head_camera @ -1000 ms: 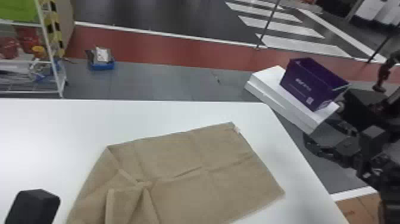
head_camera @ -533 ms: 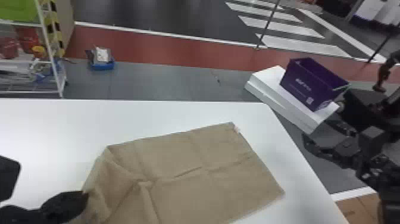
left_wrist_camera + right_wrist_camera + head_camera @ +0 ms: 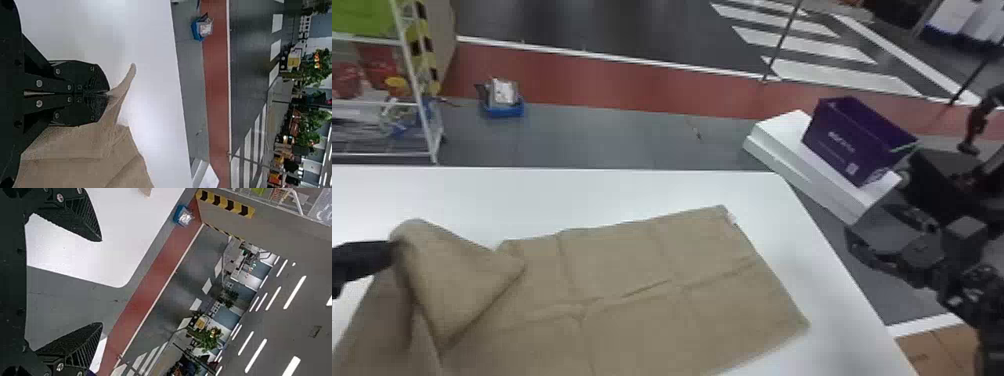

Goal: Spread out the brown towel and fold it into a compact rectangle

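At the head view's left edge my left gripper is shut on the left part of the brown towel, which rises off the table in a folded-over flap. The towel's right part lies flat with creases, a small white tag at its far right corner. In the left wrist view the left gripper has its fingers together on a pinch of the towel. The right arm is parked beyond the table's right edge, and in the right wrist view its gripper stands wide open with nothing between the fingers.
The white table carries the towel. Past its right edge, a purple box stands on a white box. Behind, on the floor, are a blue bin and a wire shelf at the left.
My left gripper came down to the towel's left side, closed on it and lifted it, and the left part is now being drawn out toward the left. The right arm stayed still.
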Controlling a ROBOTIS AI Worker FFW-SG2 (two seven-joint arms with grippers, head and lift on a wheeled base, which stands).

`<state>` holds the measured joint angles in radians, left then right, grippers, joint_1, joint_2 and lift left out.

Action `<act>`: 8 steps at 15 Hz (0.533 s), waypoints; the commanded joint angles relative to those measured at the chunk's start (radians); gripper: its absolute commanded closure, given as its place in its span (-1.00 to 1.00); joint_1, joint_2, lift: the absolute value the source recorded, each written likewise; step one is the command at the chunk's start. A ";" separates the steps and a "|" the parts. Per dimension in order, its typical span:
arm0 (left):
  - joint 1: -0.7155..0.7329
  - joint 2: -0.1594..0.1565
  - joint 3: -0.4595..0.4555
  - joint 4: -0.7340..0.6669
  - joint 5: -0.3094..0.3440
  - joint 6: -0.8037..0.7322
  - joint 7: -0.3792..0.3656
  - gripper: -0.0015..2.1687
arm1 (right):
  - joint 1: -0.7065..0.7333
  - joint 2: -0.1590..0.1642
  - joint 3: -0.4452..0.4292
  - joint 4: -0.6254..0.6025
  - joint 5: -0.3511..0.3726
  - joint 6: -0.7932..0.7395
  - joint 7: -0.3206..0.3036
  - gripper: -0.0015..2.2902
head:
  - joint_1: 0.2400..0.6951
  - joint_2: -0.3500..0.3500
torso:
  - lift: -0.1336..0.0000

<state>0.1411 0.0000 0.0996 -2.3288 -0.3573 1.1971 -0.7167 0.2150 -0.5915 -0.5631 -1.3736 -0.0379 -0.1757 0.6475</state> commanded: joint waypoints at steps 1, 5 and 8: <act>-0.011 -0.003 0.108 0.036 0.026 0.002 0.003 0.65 | 0.001 0.006 0.000 -0.008 0.006 0.003 0.001 -0.88 | 1.00 -1.00 | -0.85; -0.029 -0.003 0.238 0.075 0.006 0.023 0.008 0.65 | 0.001 0.006 0.009 -0.010 0.007 0.003 0.001 -0.88 | 1.00 -1.00 | -0.85; -0.008 -0.003 0.253 0.083 -0.014 0.057 0.006 -0.43 | 0.000 0.010 0.028 -0.012 0.009 0.000 0.001 -0.88 | 1.00 -0.83 | -0.85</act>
<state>0.1159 0.0000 0.3493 -2.2471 -0.3614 1.2383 -0.7152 0.2159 -0.5843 -0.5455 -1.3840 -0.0296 -0.1724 0.6489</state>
